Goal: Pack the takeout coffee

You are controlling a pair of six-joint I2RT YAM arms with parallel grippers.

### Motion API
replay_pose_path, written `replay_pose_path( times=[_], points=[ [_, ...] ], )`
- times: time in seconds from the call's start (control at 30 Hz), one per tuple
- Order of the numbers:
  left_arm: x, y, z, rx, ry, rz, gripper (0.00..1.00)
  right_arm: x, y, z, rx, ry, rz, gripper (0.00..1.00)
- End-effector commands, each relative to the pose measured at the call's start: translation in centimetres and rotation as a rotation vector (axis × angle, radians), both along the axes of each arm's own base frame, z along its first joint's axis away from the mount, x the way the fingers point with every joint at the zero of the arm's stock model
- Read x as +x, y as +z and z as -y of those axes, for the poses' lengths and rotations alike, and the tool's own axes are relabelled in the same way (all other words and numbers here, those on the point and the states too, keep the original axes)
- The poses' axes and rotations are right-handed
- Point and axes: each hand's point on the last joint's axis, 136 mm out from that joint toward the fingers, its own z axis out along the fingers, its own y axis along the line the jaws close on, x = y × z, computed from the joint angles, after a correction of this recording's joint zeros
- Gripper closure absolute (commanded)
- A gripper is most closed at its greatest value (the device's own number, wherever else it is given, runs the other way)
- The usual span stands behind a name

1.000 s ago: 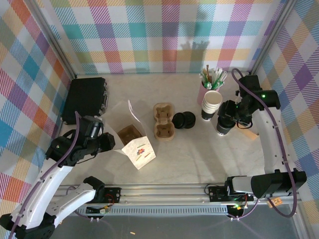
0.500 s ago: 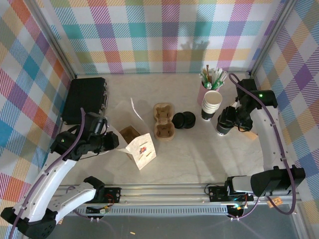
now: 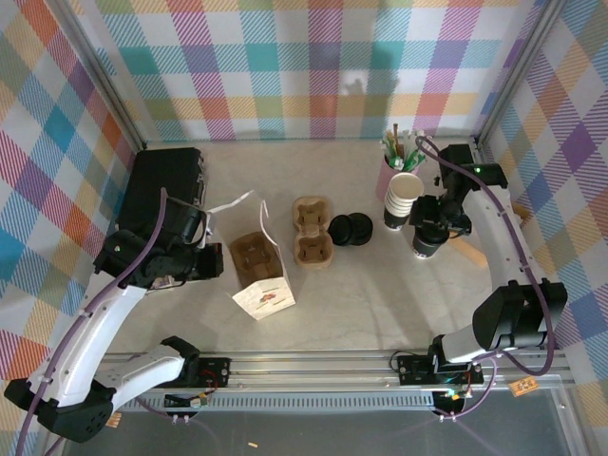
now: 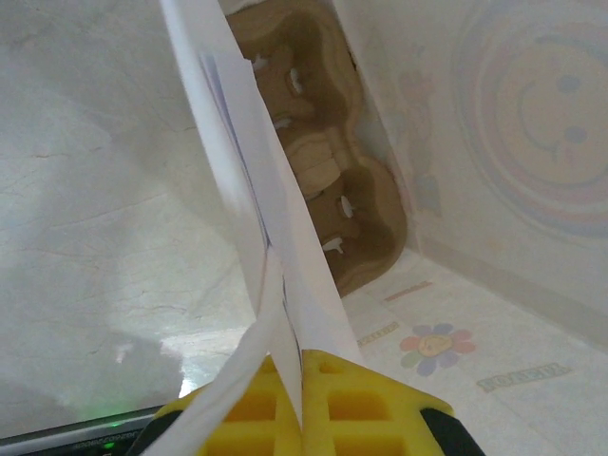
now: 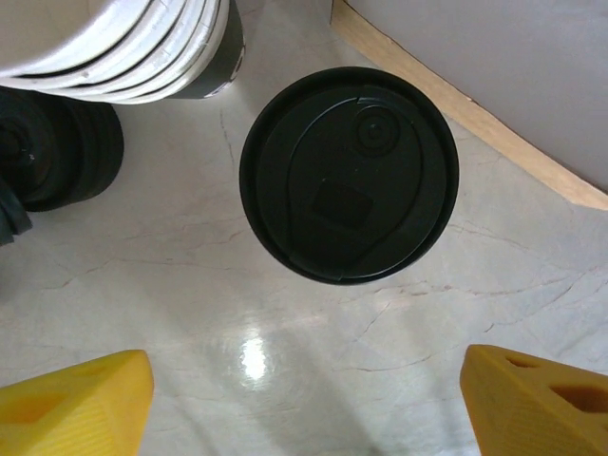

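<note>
Left wrist view: the left gripper (image 4: 302, 404) is clenched on a white paper edge, apparently the wall of the paper bag (image 3: 261, 285) toward the bench's near-left, with a cup carrier (image 4: 328, 180) inside. Farther, by the right edge, the takeout coffee (image 5: 349, 187) stands upright beneath the right gripper (image 5: 304, 389), released, its prongs wide apart.

1. Reads as smooth black plastic with a dull sheen: lid of the takeout coffee (image 5: 349, 185)
2. Shows as thin, matt white paper, printed on one face: paper bag (image 4: 242, 142)
3. Looks like rough brown moulded pulp, fibrous and matt: cup carrier (image 4: 332, 190) in the bag
4. Gleams pale and stone-like, smooth and glossy: table (image 5: 285, 380)
5. Appears as bare, matt light wood: strip (image 5: 456, 106)
</note>
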Motion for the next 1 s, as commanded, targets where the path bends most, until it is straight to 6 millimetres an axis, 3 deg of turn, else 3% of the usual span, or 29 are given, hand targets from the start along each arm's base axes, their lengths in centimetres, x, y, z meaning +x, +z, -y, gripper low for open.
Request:
replay_pose_path(
  times=[0.0,0.47,0.77,0.97],
  points=[
    [-1.6,-0.6,0.1,0.008,-0.058,-0.075,1.0,0.4,-1.1,1.0,-0.028,0.015,-0.014,0.13],
    [-3.4,-1.1,1.1,-0.032,-0.136,-0.205,1.0,2.7,-4.0,1.3,0.001,0.047,-0.049,0.13],
    [-3.7,-1.0,1.3,-0.044,-0.178,-0.209,1.0,3.0,-4.8,2.2,-0.039,-0.005,-0.073,0.15],
    [-3.8,-0.9,1.1,-0.04,-0.174,-0.194,1.0,3.1,-4.3,2.6,-0.041,-0.074,-0.029,0.2]
  ],
)
